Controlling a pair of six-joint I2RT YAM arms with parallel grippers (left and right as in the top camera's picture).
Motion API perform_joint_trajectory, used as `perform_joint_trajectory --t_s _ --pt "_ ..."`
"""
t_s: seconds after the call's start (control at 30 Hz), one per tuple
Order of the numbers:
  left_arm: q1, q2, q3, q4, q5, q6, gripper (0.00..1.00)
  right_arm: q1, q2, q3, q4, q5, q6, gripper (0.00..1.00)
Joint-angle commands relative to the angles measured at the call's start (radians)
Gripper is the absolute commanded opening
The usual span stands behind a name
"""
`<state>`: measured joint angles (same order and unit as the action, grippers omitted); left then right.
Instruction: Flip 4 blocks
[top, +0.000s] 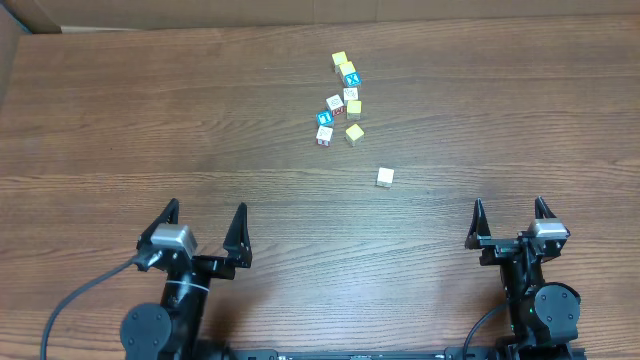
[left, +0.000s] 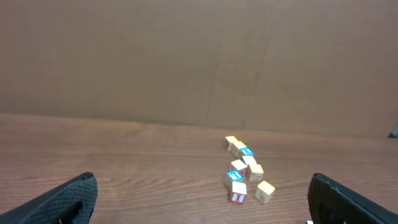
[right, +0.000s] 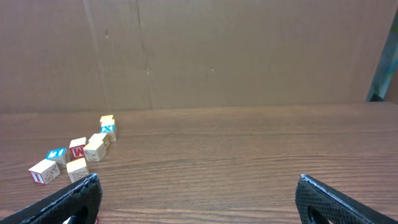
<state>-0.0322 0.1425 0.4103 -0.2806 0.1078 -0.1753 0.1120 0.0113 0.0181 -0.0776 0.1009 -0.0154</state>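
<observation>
1. I am holding left claw (top: 205, 212) and right claw (top: 509, 208) open, empty, by the table's (top: 150, 120) near edge;
2. blocks (top: 354, 133) are lying clustered toward its far edge, one cube (top: 385, 177) apart;
3. cardboard wall (right: 249, 50) is standing behind the brown woodgrain.

Soft, even light from overhead, no glare on the wood surface (top: 200, 120), & the blocks (top: 345, 105) throw only tiny shadows. Overhead view is crisp edge to edge. Both wrist views look softer & a bit dimmer, w/ the dark pincer fingers (left: 68, 199) at the bottom corners out of focus.
</observation>
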Motion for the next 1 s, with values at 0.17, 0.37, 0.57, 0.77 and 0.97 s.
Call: perform_joint_trajectory --t_s 0.17,0.37,0.57,0.77,0.97 --pt "-0.001 0.267 0.249 -0.086 0.109 0.019 1.00 -0.003 -0.006 -0.010 0.004 -0.005 -0.004 1.00" --pt "-0.001 0.511 0.497 -0.248 0.226 0.024 1.00 -0.003 -0.006 -0.010 0.004 -0.005 -0.004 1.00" --pt "-0.001 0.777 0.818 -0.494 0.306 0.090 1.00 -0.003 -0.006 -0.010 0.004 -0.005 -0.004 1.00" --pt "-0.001 1.025 1.124 -0.754 0.305 0.130 1.00 -0.003 -0.006 -0.010 0.004 -0.005 -0.004 1.00" --pt "-0.001 1.170 1.243 -0.814 0.346 0.130 1.00 -0.003 -0.006 -0.010 0.004 -0.005 -0.004 1.00"
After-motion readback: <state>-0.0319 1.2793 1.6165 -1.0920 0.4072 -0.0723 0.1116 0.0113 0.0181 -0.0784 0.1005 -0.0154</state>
